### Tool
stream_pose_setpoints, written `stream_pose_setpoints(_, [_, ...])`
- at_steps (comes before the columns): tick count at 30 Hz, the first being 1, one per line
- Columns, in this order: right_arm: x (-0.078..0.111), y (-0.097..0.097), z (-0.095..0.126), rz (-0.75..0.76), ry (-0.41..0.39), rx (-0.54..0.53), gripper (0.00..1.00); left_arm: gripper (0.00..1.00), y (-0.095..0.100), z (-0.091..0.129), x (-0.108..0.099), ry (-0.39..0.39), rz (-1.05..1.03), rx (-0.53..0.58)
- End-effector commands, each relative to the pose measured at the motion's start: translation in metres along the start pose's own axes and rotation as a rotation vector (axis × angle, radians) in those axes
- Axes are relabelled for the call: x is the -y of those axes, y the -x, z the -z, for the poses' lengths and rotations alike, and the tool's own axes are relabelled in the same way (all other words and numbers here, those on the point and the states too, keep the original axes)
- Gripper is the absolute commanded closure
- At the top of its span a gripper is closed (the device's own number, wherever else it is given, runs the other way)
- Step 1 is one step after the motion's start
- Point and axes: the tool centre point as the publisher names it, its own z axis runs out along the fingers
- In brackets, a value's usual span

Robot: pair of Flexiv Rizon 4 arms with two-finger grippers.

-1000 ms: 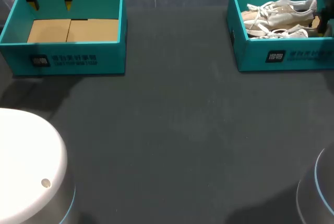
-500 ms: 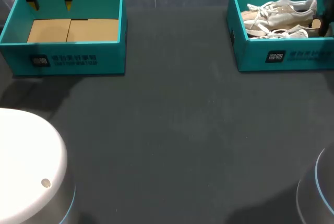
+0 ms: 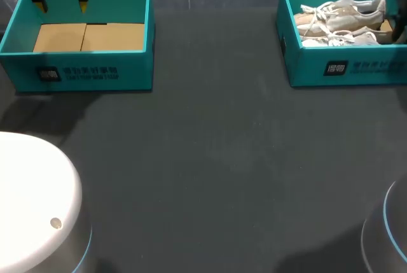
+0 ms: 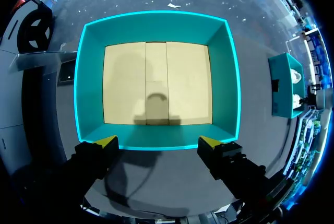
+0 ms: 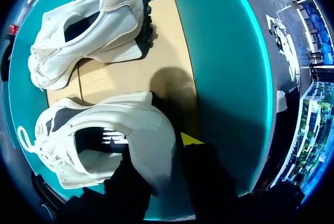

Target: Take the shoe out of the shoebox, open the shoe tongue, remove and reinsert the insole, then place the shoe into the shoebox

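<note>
You're on the first step: getting the shoe (image 5: 104, 145) out of the shoebox (image 5: 224, 78). It's inside the box, on the cardboard floor, its heel close to the end wall and its laced toe pointing away from your wrist. A second shoe (image 5: 88, 31) lies just beside it, apart from it.

Your right gripper (image 5: 156, 153) has the heel. One yellow tip shows on the outside of the heel and the other finger is down inside the opening, so by my read the back of the shoe is pinched between them. It's a thin hold on a soft rim.

Next you need a straight lift, high enough for the sole to clear the teal wall. The shoe will likely droop at the toe as it rises. Mind the loose laces, which could drag on the other shoe or catch the box's edge. Then bring it across to the open table (image 3: 210, 171), where both arms can reach the tongue.

Your right arm (image 3: 402, 6) comes in at the far right of the head view. Only a dark sliver of it shows there, over the box's end, with the wrist aimed down into the box.

Your left gripper (image 4: 158, 143) hangs over the far wall of the other box (image 4: 156, 25), pointing down. Its fingers are spread wide with nothing in them.
</note>
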Motion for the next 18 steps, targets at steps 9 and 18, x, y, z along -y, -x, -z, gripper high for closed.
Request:
stream_pose_setpoints(9, [-0.002,-0.003,0.028,-0.026,-0.005,-0.017,1.0,0.0,0.0,0.001,0.0,0.001,0.0,0.0])
stream_pose_setpoints(18, [-0.009,-0.007,0.061,-0.022,0.001,-0.005,1.0,0.0,0.0,0.001,0.0,0.001,0.0,0.0])
